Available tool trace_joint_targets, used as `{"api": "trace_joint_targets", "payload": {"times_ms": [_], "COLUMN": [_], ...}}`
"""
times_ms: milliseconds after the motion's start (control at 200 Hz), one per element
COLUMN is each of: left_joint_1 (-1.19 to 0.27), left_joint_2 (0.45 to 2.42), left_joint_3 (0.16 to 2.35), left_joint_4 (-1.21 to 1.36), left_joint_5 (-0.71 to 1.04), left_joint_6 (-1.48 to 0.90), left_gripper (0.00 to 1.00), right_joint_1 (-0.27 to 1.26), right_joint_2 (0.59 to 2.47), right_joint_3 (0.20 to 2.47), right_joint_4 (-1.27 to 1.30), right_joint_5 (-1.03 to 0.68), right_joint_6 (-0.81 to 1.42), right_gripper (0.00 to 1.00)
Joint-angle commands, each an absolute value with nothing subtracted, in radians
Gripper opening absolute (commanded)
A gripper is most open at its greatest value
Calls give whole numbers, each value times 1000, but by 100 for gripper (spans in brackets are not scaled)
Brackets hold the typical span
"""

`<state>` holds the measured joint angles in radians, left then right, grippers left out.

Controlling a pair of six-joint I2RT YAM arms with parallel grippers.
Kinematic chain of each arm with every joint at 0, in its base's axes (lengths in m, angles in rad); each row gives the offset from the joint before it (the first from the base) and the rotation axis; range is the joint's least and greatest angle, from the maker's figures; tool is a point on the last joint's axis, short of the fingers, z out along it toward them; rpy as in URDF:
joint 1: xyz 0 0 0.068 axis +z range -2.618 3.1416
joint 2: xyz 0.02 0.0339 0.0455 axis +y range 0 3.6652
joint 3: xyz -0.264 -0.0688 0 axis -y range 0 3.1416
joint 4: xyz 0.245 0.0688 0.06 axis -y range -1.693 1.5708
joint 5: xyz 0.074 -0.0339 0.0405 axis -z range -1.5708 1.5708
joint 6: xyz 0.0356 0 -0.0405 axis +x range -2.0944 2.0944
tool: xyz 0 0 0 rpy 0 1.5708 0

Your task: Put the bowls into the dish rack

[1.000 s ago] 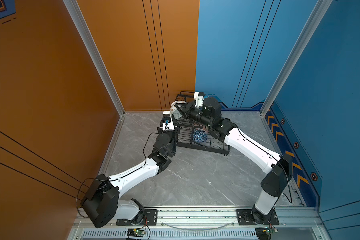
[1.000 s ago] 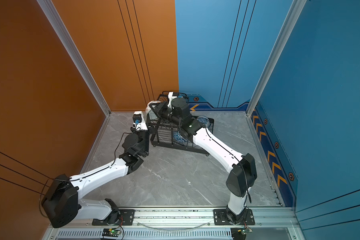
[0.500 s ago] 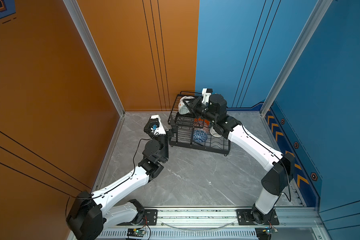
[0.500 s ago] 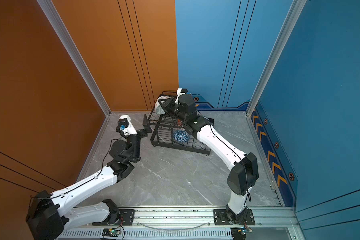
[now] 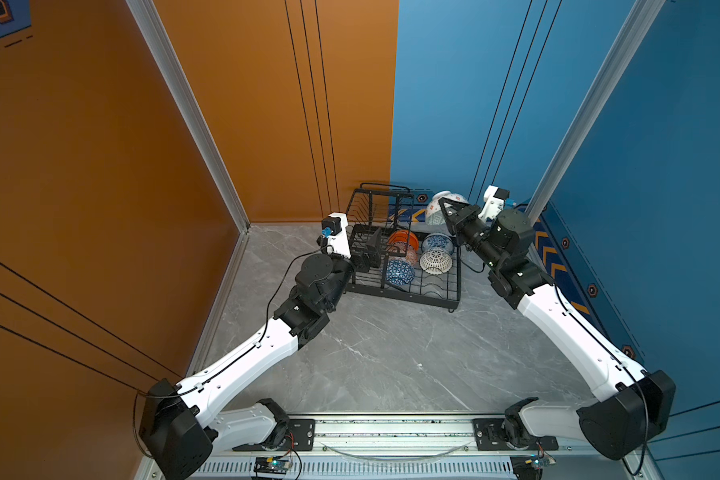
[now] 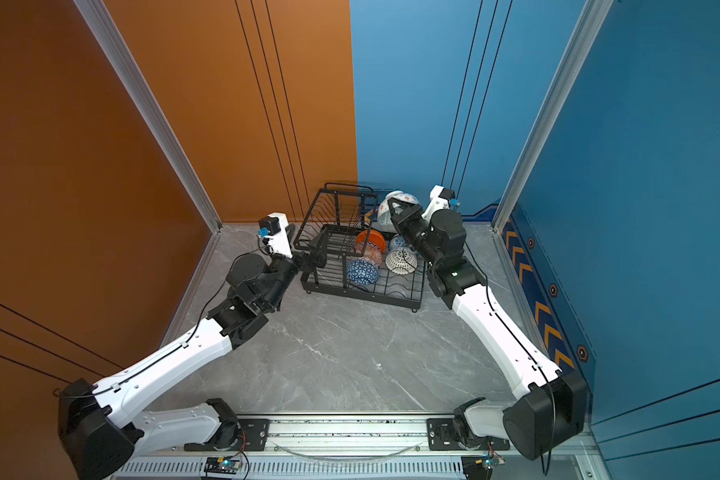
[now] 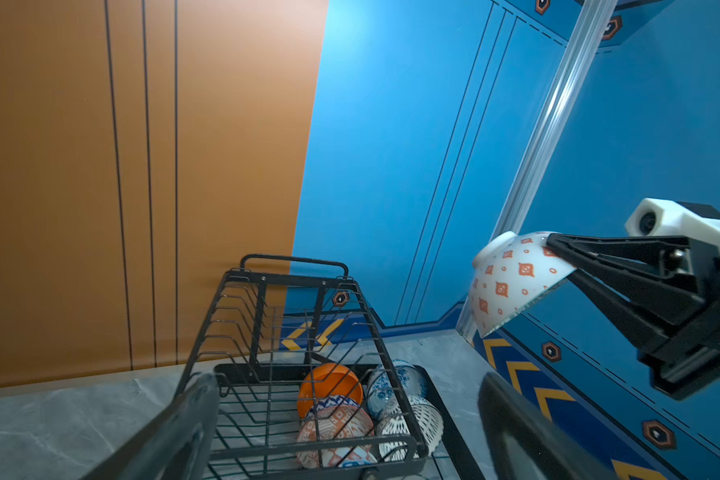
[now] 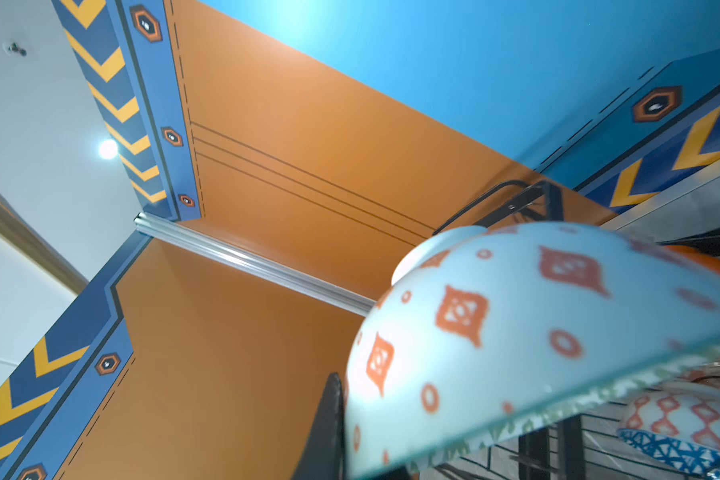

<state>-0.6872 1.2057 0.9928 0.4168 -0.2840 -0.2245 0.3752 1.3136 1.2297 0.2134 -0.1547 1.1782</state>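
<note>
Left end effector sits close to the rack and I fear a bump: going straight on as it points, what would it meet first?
Probably the dish rack: the open left end effector points at its near end wires. Depth is unclear.

I see a grey marbled floor [image 5: 391, 353], orange wall panels [image 5: 100, 166] meeting blue wall panels [image 5: 454, 104] at the back, silver corner posts [image 5: 185, 104], a yellow chevron strip [image 5: 555, 257], a metal base rail [image 5: 391, 428]

Bowls [image 5: 435, 261] crowd the dish rack's [image 5: 408, 296] base; its raised tier stands free.
</note>
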Motion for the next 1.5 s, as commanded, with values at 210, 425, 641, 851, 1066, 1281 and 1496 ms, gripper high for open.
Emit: {"api": "trace_joint_targets", "payload": {"times_ms": [210,425,641,851,1066,1281,1496], "left_joint_1": [-731,-744,-745,-742,-736,-729,-719], "left_joint_2": [1277,1306,1319,1320,1331,1337,1332], "left_joint_3": [1083,1116,1122,1118,1127,1125,1120], "left_joint_4": [365,351,351,346,345,347,347], "left_joint_5": [-152,-126,-122,-125,-124,-125,-124], "left_joint_6": [-310,-326,-331,-328,-325,-324,-324], "left_gripper": [98,98,98,98,98,98,98], "right_joint_1": [275,249,262,279,310,340,356], "right_joint_2": [1298,1338,1426,1520,1594,1616,1673], "right_joint_3": [918,824,757,739,731,716,698], "right_joint_4": [534,634,771,841,879,881,958], "right_joint_5": [-133,-130,-108,-100,-82,-50,-34], "right_joint_6": [1244,1252,1273,1279,1293,1283,1292], "right_gripper": [0,0,0,0,0,0,0]}}
